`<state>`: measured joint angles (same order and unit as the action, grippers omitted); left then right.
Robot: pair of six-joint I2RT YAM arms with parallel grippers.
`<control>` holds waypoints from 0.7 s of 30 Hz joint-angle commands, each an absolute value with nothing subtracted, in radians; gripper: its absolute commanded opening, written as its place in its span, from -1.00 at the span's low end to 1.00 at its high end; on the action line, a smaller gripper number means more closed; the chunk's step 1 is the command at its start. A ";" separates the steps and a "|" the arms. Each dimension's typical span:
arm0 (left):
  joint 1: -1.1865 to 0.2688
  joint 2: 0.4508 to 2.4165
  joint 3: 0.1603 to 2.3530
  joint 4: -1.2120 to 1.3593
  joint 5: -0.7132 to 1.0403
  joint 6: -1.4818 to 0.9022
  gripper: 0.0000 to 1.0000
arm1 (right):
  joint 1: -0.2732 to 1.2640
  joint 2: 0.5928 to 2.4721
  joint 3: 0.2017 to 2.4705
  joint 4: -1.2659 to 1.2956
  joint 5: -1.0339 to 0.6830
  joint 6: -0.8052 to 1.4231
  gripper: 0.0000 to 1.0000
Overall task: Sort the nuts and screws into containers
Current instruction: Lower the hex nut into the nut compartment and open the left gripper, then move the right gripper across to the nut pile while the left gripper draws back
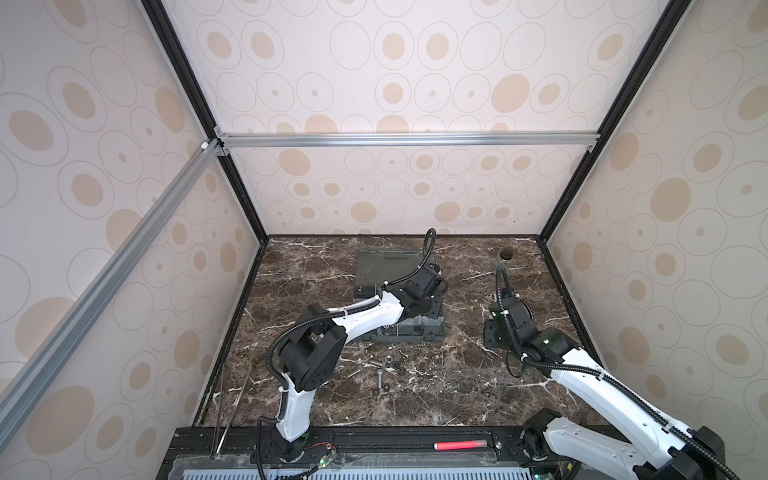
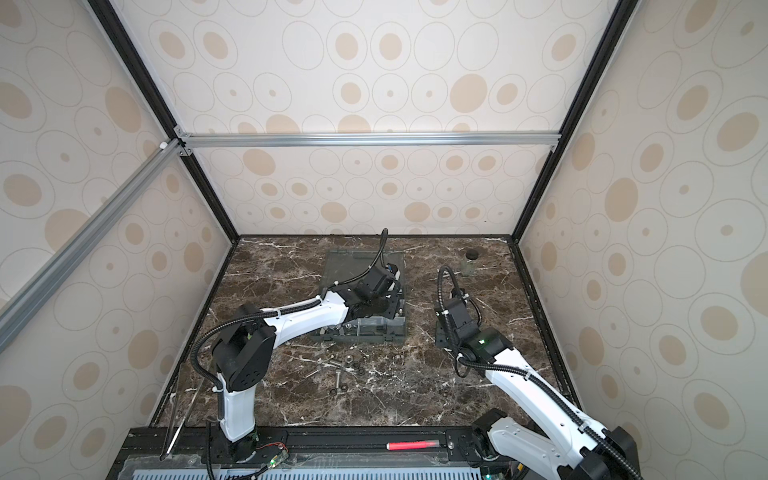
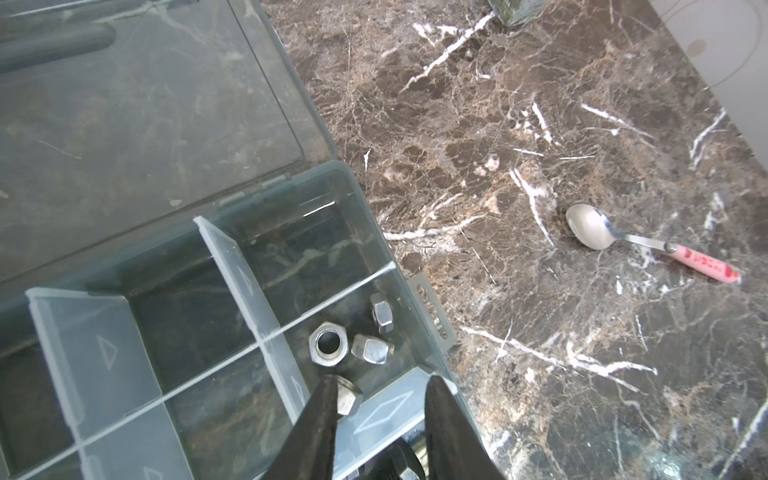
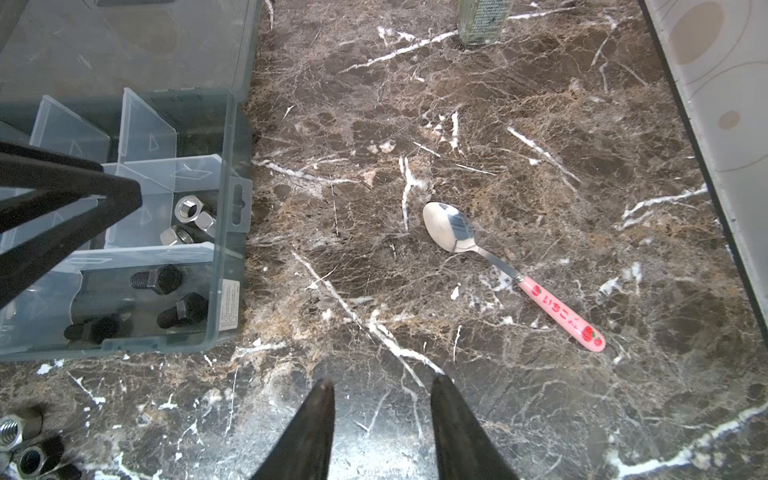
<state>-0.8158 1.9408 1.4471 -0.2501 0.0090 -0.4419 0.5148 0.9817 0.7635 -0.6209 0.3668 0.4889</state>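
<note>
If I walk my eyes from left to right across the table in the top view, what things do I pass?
long metal tongs → organizer box → glass jar. The loose screws and nuts lie in front of the box, so they are left out.

shiny metal nuts (image 3: 328, 344), translucent smooth plastic containers (image 3: 232, 266), glossy marble-look table (image 3: 540, 124), matt black screws (image 4: 158, 279).

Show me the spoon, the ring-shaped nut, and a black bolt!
spoon (image 4: 451, 228): right wrist view, on its bowl.
ring-shaped nut (image 3: 316, 354): left wrist view, on its flat rim.
black bolt (image 4: 168, 277): right wrist view, on its head.
</note>
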 commanded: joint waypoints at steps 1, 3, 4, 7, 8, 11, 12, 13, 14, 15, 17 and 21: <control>-0.805 1.892 1.424 -0.221 0.016 -0.466 -0.28 | 0.507 0.985 0.755 -0.627 0.368 0.502 -0.16; -0.803 1.877 1.414 -0.220 0.014 -0.469 -0.29 | 0.506 0.986 0.755 -0.624 0.364 0.501 -0.16; -0.802 1.871 1.410 -0.219 0.011 -0.471 -0.28 | 0.508 0.988 0.755 -0.622 0.362 0.502 -0.16; -0.797 1.850 1.395 -0.213 0.009 -0.477 -0.28 | 0.507 0.992 0.755 -0.618 0.358 0.502 -0.16; -0.798 1.844 1.390 -0.212 0.009 -0.479 -0.28 | 0.507 0.994 0.755 -0.616 0.355 0.503 -0.16; -0.793 1.821 1.372 -0.208 0.009 -0.484 -0.28 | 0.507 0.994 0.754 -0.613 0.349 0.501 -0.16; -0.792 1.811 1.363 -0.206 0.008 -0.487 -0.28 | 0.507 0.994 0.755 -0.614 0.346 0.500 -0.16; -0.791 1.801 1.353 -0.204 0.008 -0.489 -0.28 | 0.507 0.994 0.756 -0.614 0.342 0.500 -0.16; -0.789 1.786 1.341 -0.200 0.007 -0.493 -0.28 | 0.507 0.995 0.758 -0.615 0.333 0.497 -0.16; -0.787 1.774 1.326 -0.197 0.006 -0.498 -0.28 | 0.507 0.996 0.761 -0.612 0.315 0.485 -0.16; -0.779 1.740 1.296 -0.188 0.007 -0.510 -0.28 | 0.507 1.003 0.767 -0.609 0.284 0.483 -0.16; -0.759 1.635 1.198 -0.147 -0.009 -0.546 -0.28 | 0.512 1.027 0.772 -0.590 0.245 0.481 -0.16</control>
